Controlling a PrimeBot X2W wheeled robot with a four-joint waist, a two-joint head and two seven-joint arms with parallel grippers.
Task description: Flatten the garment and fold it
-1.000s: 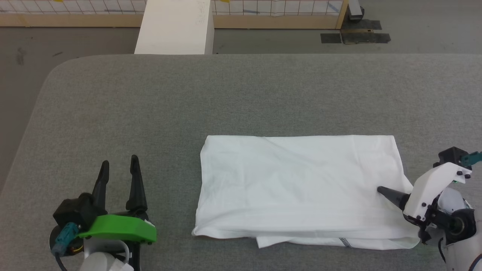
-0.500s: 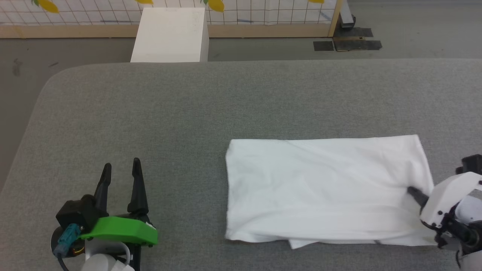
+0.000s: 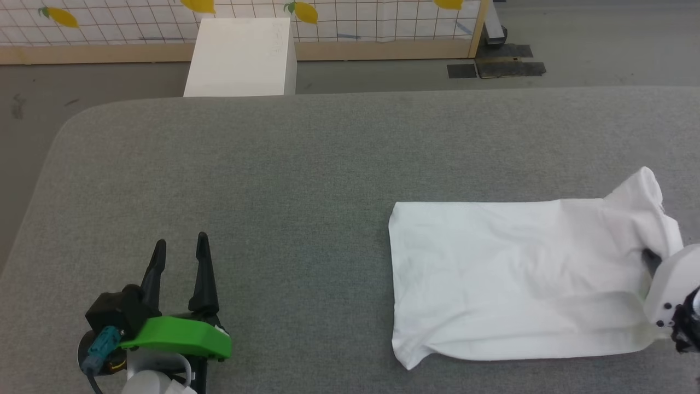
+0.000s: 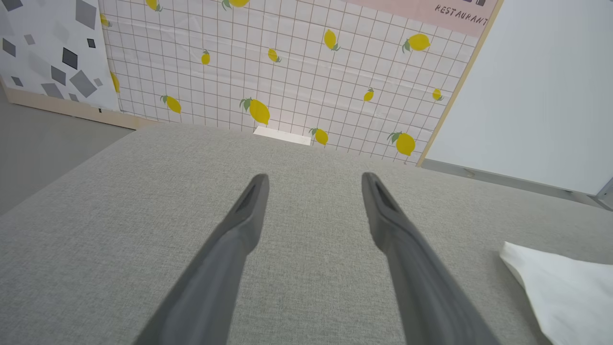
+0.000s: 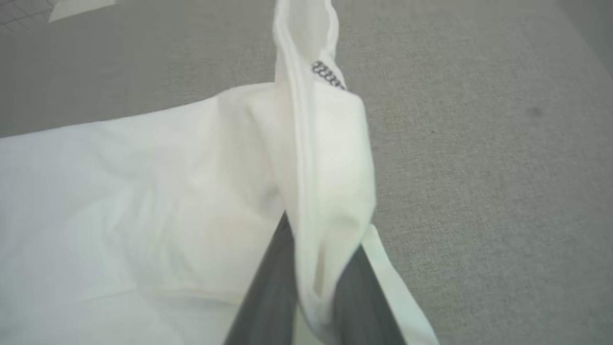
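Right wrist view: fingers [image 5: 270, 297] pinch the garment [image 5: 143, 201].

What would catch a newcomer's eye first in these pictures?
The white shirt on the right of the grey table, its right edge pinched and lifted into a peak by the right gripper. Then the left gripper at lower left, fingers open on nothing. Beyond the table, a white box stands before a lemon-patterned wall.
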